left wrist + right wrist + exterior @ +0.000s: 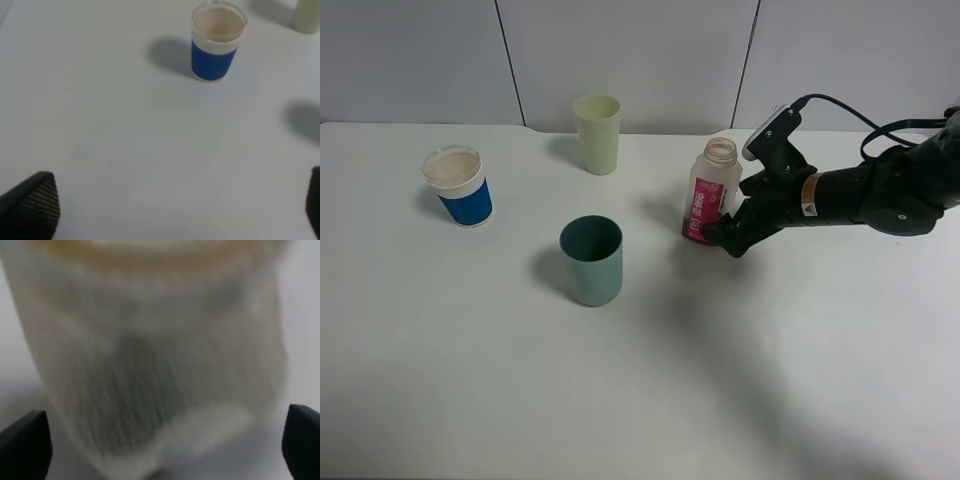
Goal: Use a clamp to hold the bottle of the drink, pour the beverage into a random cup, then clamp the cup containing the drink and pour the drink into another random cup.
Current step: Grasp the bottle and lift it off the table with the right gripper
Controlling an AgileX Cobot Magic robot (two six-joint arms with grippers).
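Front and centre, the teal tumbler (591,262) stands upright on the tabletop (770,380), with the bottle (713,190) at its 2 o'clock and the blue-banded cup (460,187) out at 10 o'clock. The right gripper (725,238) straddles the bottle's base, but whether it's clamped or just bracketing, I can't tell. The left gripper (175,202) hangs spread wide over bare tabletop.

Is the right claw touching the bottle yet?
Cannot tell. The right wrist view shows the bottle between the tips of the right claw, too blurred to show contact; overhead, the claw overlaps it.
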